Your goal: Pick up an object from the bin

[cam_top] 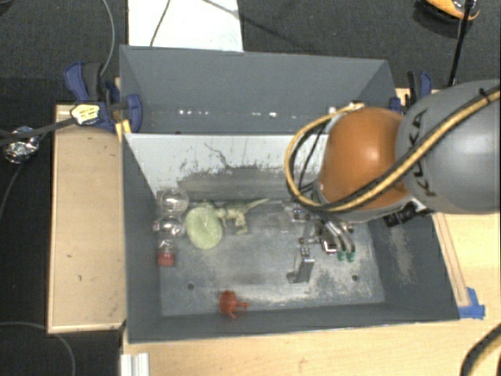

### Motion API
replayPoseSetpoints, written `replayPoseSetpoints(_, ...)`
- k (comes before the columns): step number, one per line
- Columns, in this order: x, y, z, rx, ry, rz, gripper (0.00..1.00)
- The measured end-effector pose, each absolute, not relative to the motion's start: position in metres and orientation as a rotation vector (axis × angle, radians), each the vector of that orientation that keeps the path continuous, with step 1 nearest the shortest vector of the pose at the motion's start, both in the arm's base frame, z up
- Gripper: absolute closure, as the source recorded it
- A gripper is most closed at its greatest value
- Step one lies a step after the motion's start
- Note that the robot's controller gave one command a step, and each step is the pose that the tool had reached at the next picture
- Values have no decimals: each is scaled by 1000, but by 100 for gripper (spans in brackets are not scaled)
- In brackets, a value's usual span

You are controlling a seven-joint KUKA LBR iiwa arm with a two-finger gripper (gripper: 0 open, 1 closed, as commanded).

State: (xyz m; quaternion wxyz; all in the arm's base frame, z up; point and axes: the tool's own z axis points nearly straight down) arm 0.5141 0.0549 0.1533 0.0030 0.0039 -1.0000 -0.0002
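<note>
Judging by looks, you'll find the small red piece (231, 304) by the bin's (141, 233) front wall light and stiff, so pinch its middle; whether your claw (301, 266), over bare floor nearby, is spread I cannot tell.

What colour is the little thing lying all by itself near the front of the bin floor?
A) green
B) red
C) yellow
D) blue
B: the little thing lying alone near the front wall of the bin is red. The pale green round thing sits further back on the left.
</note>
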Motion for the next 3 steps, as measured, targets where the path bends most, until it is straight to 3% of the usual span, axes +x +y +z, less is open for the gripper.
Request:
replayPoseSetpoints(1, 516, 55, 158, 9, -3144, -2, 0)
replayPoseSetpoints(2, 552, 112, 107, -51, -3149, -4, 0)
replayPoseSetpoints(3, 579, 133, 99, 136, -3138, -3, 0)
